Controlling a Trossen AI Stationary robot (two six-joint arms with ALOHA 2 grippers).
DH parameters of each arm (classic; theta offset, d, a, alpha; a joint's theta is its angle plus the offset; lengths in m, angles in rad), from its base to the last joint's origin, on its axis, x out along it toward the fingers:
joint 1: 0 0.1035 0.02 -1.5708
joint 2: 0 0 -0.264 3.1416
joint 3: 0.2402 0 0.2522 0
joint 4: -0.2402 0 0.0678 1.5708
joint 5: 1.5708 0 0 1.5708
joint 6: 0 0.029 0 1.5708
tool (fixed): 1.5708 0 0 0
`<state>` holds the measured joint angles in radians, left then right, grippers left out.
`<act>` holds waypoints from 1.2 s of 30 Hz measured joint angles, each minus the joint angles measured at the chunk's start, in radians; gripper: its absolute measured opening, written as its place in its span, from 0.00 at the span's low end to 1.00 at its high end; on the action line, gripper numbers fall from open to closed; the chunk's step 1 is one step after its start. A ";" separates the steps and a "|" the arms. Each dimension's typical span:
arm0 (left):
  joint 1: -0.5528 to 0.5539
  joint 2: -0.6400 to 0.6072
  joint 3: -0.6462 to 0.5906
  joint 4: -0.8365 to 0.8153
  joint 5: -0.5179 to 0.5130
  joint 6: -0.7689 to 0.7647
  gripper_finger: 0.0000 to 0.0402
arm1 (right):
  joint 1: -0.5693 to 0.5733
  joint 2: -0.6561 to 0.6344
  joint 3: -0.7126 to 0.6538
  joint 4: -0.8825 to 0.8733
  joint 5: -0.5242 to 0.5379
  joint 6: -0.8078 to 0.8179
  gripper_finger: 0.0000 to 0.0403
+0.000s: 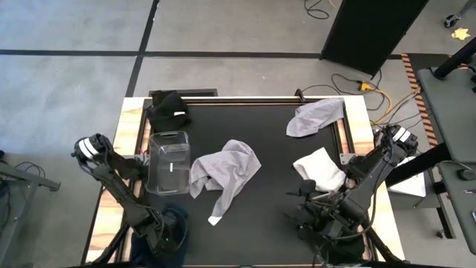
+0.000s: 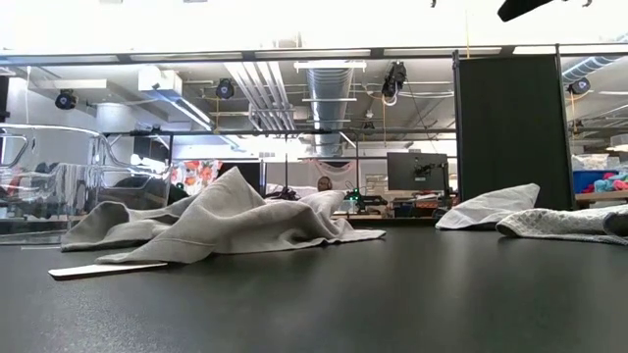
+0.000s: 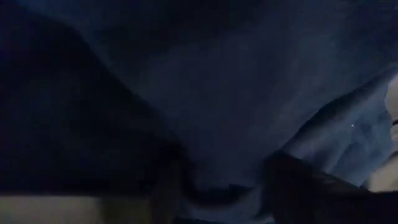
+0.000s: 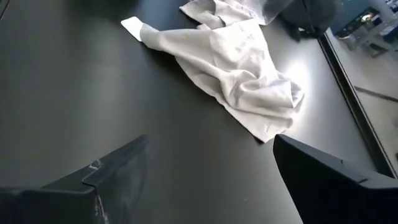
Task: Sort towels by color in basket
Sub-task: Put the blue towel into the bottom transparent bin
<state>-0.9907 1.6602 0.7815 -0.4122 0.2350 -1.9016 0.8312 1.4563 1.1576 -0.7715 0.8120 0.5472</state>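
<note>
Left gripper buried in navy towel, grip can't be told. Right gripper open, empty. Next: lift navy towel to middle of mat.

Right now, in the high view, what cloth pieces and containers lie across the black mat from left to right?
Black towel and clear basket (stacked at left) → large grey towel → folded white towel, with another grey towel above it.
</note>
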 joint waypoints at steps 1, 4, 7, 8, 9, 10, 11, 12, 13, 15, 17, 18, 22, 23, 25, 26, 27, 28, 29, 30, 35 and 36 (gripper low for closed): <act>0.003 0.004 0.015 -0.018 -0.017 0.033 0.34 | -0.004 0.000 0.000 0.000 0.000 -0.017 0.81; 0.018 0.010 0.082 -0.116 -0.146 0.135 0.09 | -0.022 0.000 0.000 0.002 0.001 -0.047 0.79; 0.033 0.014 0.145 -0.234 -0.272 0.201 0.04 | -0.034 0.000 0.000 0.002 0.002 -0.051 0.77; 0.040 0.015 0.165 -0.251 -0.294 0.222 0.05 | -0.036 0.000 0.000 0.003 0.002 -0.052 0.76; 0.049 0.015 0.186 -0.246 -0.311 0.242 0.05 | -0.036 0.000 0.000 0.002 0.002 -0.060 0.75; 0.061 0.014 0.210 -0.233 -0.325 0.263 0.04 | -0.036 0.000 0.000 0.002 0.002 -0.070 0.75; 0.075 0.012 0.232 -0.217 -0.337 0.292 0.03 | -0.036 0.000 0.000 0.002 0.002 -0.078 0.74; 0.088 0.012 0.249 -0.205 -0.355 0.328 0.02 | -0.035 0.000 0.000 0.003 0.001 -0.087 0.73; 0.103 0.012 0.264 -0.186 -0.369 0.373 0.02 | -0.035 -0.001 0.000 0.003 0.000 -0.089 0.73; 0.130 0.012 0.297 -0.146 -0.372 0.453 0.02 | -0.036 -0.002 0.000 0.003 0.000 -0.089 0.72; 0.153 0.010 0.321 -0.140 -0.373 0.518 0.02 | -0.036 -0.002 0.004 0.003 0.000 -0.089 0.71; 0.164 0.012 0.329 -0.147 -0.381 0.558 0.02 | -0.036 -0.002 0.007 0.003 0.000 -0.089 0.71; 0.242 0.014 0.363 -0.122 -0.514 0.776 0.02 | -0.036 -0.002 0.010 0.004 0.000 -0.089 0.69; 0.268 0.014 0.368 -0.100 -0.541 0.841 0.02 | -0.036 -0.002 0.010 0.004 0.000 -0.089 0.69; 0.321 0.014 0.372 -0.034 -0.569 0.981 0.02 | -0.036 -0.002 0.010 0.004 0.001 -0.088 0.69; 0.347 0.014 0.372 0.018 -0.570 1.054 0.02 | -0.036 -0.002 0.010 0.004 0.000 -0.088 0.69; 0.374 0.014 0.371 0.080 -0.569 1.129 0.02 | -0.036 -0.001 0.010 0.004 0.000 -0.088 0.69; 0.399 0.013 0.365 0.148 -0.568 1.199 0.02 | -0.036 -0.001 0.010 0.005 0.000 -0.087 0.69; 0.425 0.013 0.359 0.204 -0.569 1.269 0.02 | -0.036 -0.001 0.010 0.005 0.000 -0.084 0.69; 0.449 0.020 0.356 0.250 -0.569 1.337 0.02 | -0.036 -0.001 0.010 0.005 0.001 -0.084 0.69; 0.561 0.107 0.357 0.508 -0.532 1.592 0.02 | -0.037 -0.001 0.010 0.007 0.001 -0.084 0.71; 0.582 0.136 0.359 0.559 -0.518 1.619 0.02 | -0.038 -0.001 0.010 0.007 0.001 -0.084 0.71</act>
<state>-0.4091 1.7959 1.1403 0.1469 -0.2828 -0.2828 0.7935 1.4551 1.1675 -0.7645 0.8127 0.4629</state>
